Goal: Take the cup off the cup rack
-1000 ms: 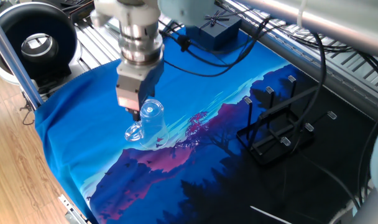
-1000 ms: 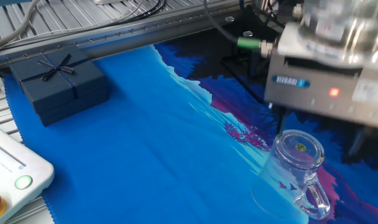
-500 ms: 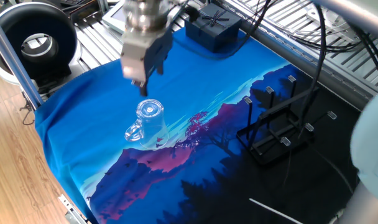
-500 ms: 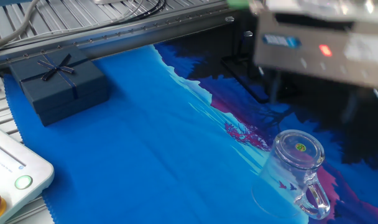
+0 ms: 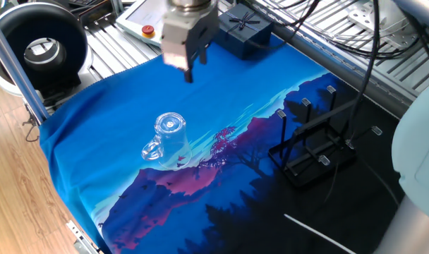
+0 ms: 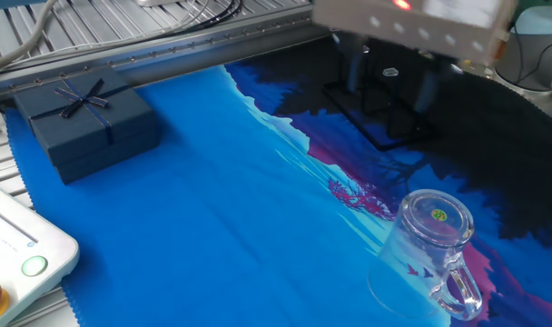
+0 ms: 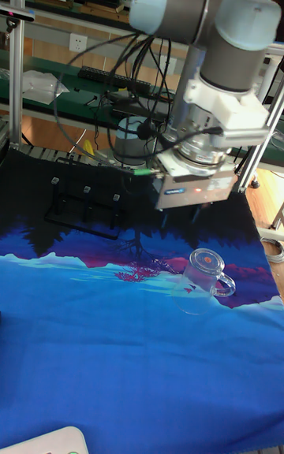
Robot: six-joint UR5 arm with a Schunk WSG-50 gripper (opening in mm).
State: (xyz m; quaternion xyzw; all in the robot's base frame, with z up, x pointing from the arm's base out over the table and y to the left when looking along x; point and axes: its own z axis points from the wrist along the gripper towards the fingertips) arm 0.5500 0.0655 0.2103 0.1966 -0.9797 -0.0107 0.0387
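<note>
The blue printed cloth (image 5: pixel 116 127) covers the table, and my arm hangs over its far part, well above the surface. The cup rack (image 5: pixel 315 144) stands at about three o'clock on the cloth in one fixed view, on the dark part of the print, every peg I can see bare. The dark blue box (image 5: pixel 240 30) sits at twelve o'clock, just beyond my gripper (image 5: pixel 189 65).

The cup (image 5: pixel 169 140) is off the rack: it stands mouth-down near the middle of the cloth, at about seven o'clock from my gripper and well apart from it, its loop handle pointing toward eight o'clock.

My fingers hold nothing. They stand apart, a little more than half open.

I judge the task as good as done, so the step in hand is a clean retreat. To do it well, I go straight up and away from the cup, never sweeping back low over it, since a light glass standing on soft cloth would tip at a nudge. I also keep my cables clear of the rack pegs.
</note>
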